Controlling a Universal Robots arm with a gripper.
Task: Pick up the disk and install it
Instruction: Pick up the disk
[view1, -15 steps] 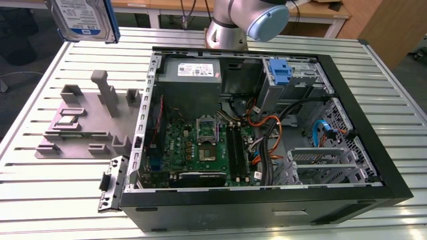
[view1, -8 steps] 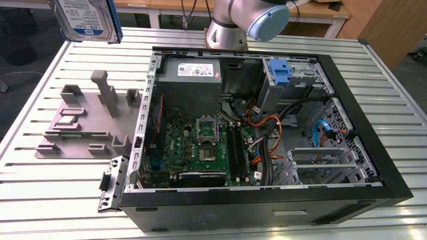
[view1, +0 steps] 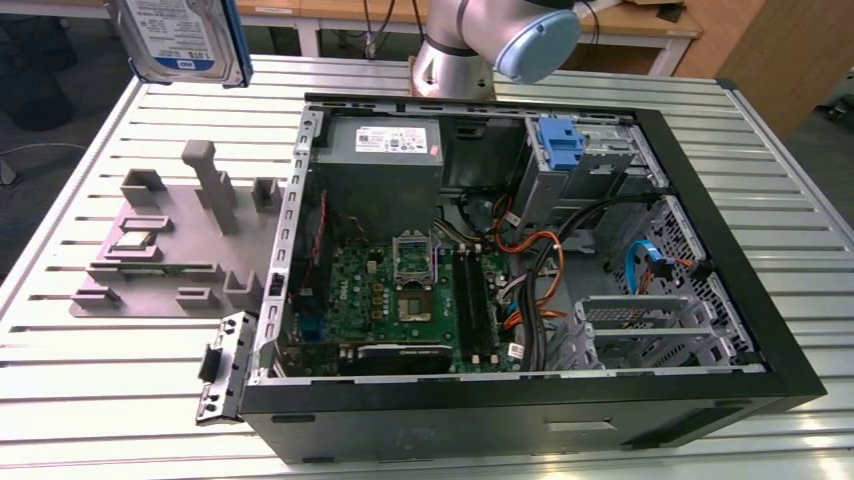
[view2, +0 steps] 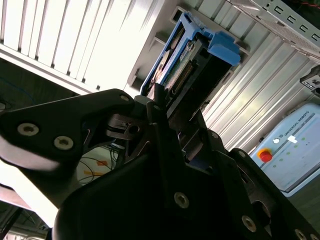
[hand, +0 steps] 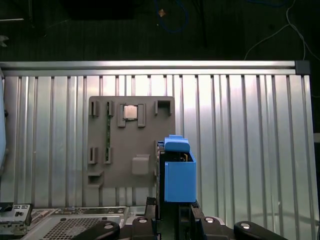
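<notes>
ext. high, 2 wrist cams share disk (hand: 179, 175)

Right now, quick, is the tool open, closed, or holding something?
The tool is closed, holding the disk in its blue carrier.

Robot arm (view1: 461, 50) upright at its base, hand (view2: 176, 107) held high, fingers (view2: 162, 131) clamped on the disk (view2: 190, 65).
</notes>
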